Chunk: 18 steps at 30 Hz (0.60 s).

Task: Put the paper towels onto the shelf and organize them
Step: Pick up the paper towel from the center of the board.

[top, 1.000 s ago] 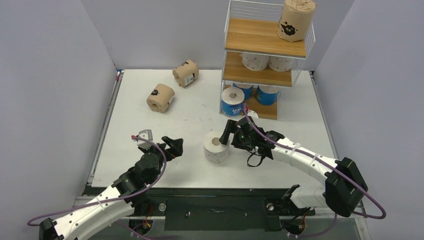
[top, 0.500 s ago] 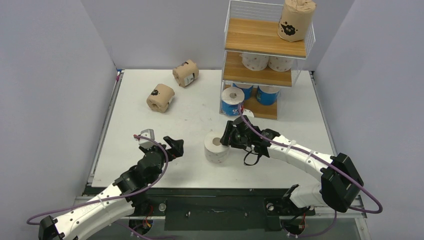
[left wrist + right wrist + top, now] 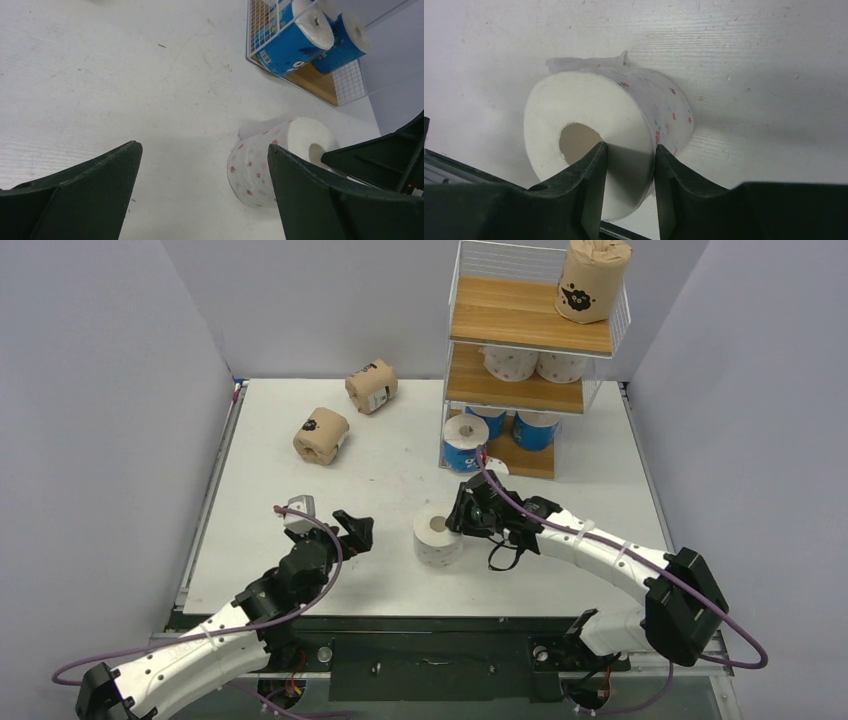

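Shelf (image 3: 500, 310): brown roll (image 3: 592, 280) top; two white rolls (image 3: 510, 362) middle; blue rolls (image 3: 535, 428) bottom

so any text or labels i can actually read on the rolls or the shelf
None is readable.
blue-and-white roll: white lettering and barcode, too blurred.
far brown roll: white label, too small.
white dotted roll: dots only, no text.
shelf: no text.

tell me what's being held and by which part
The right gripper pinches the white dotted roll by its wall, between core hole and outer wrap; the left gripper holds nothing.
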Tool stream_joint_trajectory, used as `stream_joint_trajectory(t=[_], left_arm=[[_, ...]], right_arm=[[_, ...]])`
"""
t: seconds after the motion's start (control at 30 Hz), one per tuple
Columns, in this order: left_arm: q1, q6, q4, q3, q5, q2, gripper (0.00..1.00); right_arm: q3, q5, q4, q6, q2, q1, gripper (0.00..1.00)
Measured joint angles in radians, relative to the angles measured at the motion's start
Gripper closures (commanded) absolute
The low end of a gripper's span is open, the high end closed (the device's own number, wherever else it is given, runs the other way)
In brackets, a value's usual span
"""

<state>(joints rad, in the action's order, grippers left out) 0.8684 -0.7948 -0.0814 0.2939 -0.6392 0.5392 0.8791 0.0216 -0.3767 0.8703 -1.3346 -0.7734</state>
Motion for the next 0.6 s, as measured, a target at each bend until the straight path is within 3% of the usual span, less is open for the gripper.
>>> stream_joint_trajectory(t=[0.2, 0.6], left_arm=[[0.000, 0.027, 0.145, 0.005, 0.009, 0.086, 0.04], [0.000, 0.179, 0.587, 0.193, 0.084, 0.492, 0.04]], right_arm=[[0.024, 0.011, -0.117, -0.027, 0.078, 0.046, 0.79], [0.290, 0.020, -0.302, -0.103, 0.219, 0.294, 0.79]])
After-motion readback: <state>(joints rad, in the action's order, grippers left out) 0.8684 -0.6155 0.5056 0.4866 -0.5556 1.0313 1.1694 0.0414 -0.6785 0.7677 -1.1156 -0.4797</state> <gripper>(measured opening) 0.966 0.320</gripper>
